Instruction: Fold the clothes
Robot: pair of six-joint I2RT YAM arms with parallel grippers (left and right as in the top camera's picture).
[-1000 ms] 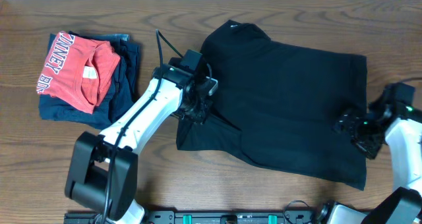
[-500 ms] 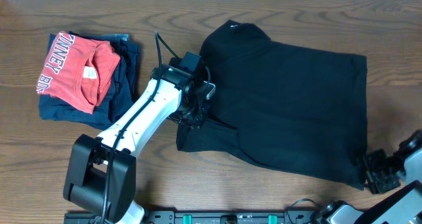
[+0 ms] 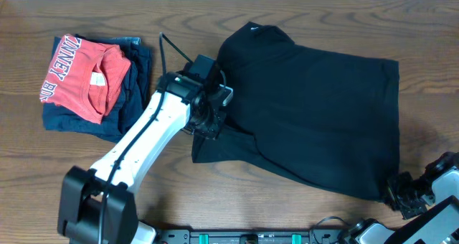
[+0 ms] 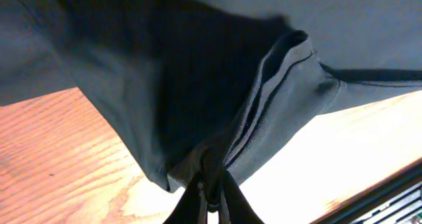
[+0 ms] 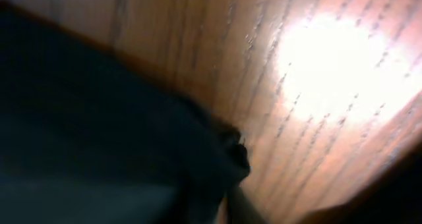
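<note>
Overhead, you can see the black shirt [image 3: 315, 122] spread across the middle and right of the wooden counter [image 3: 215, 201]. Its collar end is toward the left and its hem runs down the right side. The cloth lies mostly flat, with a looser flap folded under along its lower left edge.

Your left hand [image 3: 208, 125] sits at the shirt's left edge, about midway down that side, and it is closed on the fabric. From the left wrist camera, the fingertips [image 4: 190, 209] meet at the bottom of the picture. A bunched, seamed fold of the dark cloth is pinched between them, and that fold is lifted slightly off the wood.

Your right hand [image 3: 401, 194] is at the near right corner of the shirt, close to the counter's front edge. It is closed as well. The right wrist picture is blurred, but the shirt's corner shows bunched right at the fingertips, so the hand reads as gripping that corner.

A folded red shirt [image 3: 82, 75] with white lettering rests on a navy garment [image 3: 133, 93] at the far left, well apart from the black shirt.
</note>
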